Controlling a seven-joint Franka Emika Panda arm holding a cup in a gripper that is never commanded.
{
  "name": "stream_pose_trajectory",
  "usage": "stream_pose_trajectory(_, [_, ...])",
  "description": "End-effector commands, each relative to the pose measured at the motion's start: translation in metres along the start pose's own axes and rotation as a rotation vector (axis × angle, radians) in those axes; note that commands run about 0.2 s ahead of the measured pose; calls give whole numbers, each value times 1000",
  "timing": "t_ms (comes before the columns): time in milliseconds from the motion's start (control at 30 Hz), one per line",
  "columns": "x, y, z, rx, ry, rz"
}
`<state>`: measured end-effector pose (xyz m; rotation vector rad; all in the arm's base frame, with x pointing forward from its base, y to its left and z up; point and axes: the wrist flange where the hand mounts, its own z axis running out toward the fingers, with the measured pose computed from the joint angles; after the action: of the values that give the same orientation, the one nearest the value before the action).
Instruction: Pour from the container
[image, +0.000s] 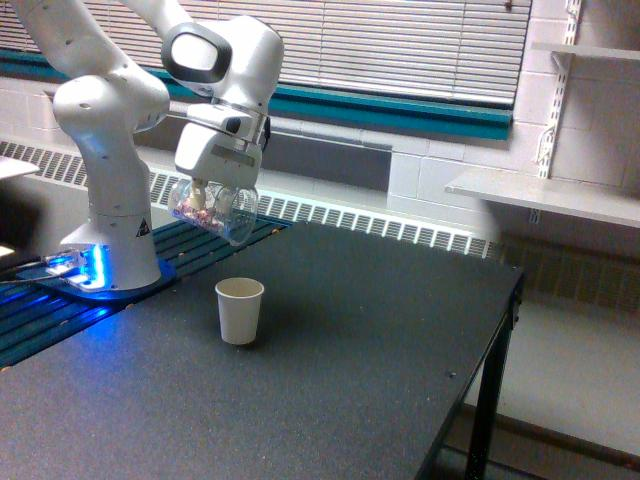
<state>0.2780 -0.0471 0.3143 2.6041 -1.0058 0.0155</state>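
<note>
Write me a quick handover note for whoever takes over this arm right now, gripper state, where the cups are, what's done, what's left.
Gripper: shut on the clear plastic cup, held in the air, tilted steeply with its mouth toward the exterior view's right and down.
Paper cup: upright on the black table, below and slightly to the exterior view's right of the held cup.
Done: cup lifted and tipped; reddish pieces sit inside it.
Left: the pour; nothing visibly falling yet.

A dark table (380, 330) stood before a white block wall (440, 175). Window blinds (400, 45) hung above a teal sill (400, 112). Shelves (560, 195) were on the exterior view's right.
</note>
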Motion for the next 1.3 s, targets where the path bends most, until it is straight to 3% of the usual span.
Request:
stream_pose_trajectory(33, [-17,-4,15,-48,-30,-16])
stream_pose_trajectory(1300, [-27,-6,34,-121,-74,-48])
